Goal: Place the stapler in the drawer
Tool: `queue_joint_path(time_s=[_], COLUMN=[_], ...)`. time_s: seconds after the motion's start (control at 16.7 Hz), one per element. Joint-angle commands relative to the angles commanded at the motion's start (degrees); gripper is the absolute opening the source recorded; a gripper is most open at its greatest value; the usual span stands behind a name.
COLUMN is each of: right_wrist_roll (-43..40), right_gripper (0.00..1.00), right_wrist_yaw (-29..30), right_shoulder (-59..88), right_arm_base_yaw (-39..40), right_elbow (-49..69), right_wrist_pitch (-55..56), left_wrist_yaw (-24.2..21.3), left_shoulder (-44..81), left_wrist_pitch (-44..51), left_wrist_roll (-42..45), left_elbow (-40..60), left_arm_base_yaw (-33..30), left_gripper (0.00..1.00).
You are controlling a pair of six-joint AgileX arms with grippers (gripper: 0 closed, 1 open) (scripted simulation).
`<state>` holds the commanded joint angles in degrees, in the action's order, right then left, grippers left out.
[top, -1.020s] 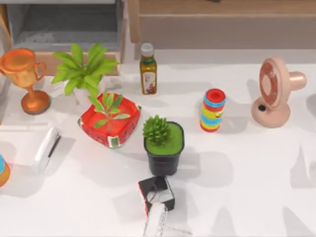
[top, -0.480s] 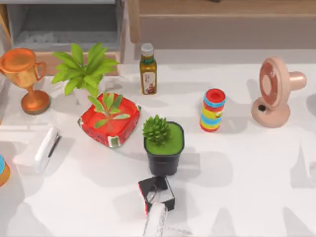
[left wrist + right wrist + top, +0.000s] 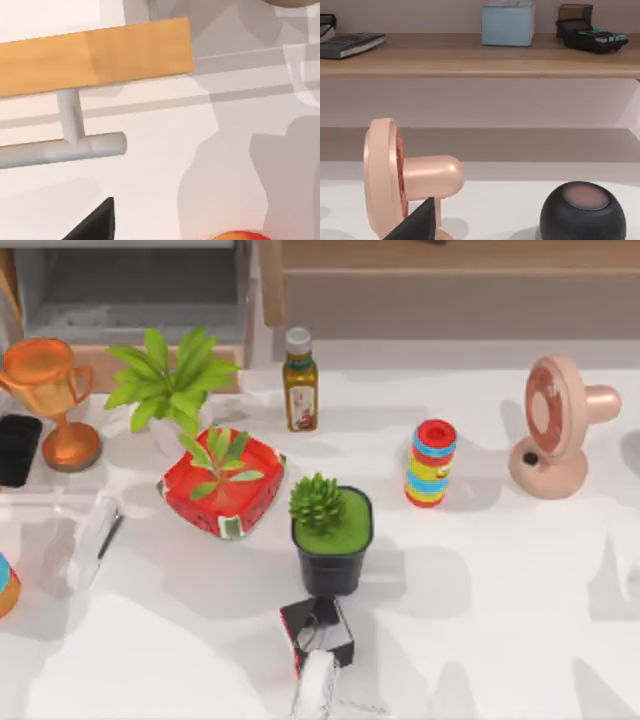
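Left pincer point(image 3: 18, 450) sits at the tabletop's point(image 3: 500, 580) far left edge, just beside the orange trophy point(image 3: 45, 390). Spread or pressed together: can't tell. Nothing seen in its grip.

Stapler point(image 3: 95, 538) lies flat on the tabletop at the left, angled, in shadow. It is near the trophy's base and left of the red watermelon-print planter point(image 3: 222, 488), apart from the left pincer.

Drawer point(image 3: 140, 290) is at the top-left corner, pulled open, with its grey inside bare. The left wrist view shows its tan front panel point(image 3: 95, 55) and grey handle point(image 3: 65, 147).

Right pincer point(image 3: 417, 222) is parked off to the right, state can't tell. Its wrist view faces the pink fan point(image 3: 395, 175), a dark round speaker point(image 3: 582, 210) and a wooden shelf point(image 3: 480, 62) behind them.
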<state>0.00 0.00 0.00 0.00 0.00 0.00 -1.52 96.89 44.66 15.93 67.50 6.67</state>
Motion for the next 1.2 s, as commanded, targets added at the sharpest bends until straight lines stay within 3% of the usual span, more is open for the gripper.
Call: queue_joint_path(time_s=[0.36,0.84,1.2], right_wrist_roll=[0.0,0.0,0.0], right_gripper=[1.00,1.00,1.00], right_wrist_yaw=[0.0,0.0,0.0], right_shoulder=[0.0,0.0,0.0], right_arm_base_yaw=[0.0,0.0,0.0], right_elbow=[0.0,0.0,0.0], right_wrist_pitch=[0.0,0.0,0.0], left_wrist_yaw=[1.6,1.6,1.6], left_shoulder=[7.6,8.2,11.0], left_wrist_pitch=[15.0,15.2,5.6], left_wrist_roll=[-8.7,-9.5,-10.2], left_elbow=[8.2,7.6,0.6], left_arm_base_yaw=[-15.5,-16.8,-17.6], left_gripper=[1.00,1.00,1.00])
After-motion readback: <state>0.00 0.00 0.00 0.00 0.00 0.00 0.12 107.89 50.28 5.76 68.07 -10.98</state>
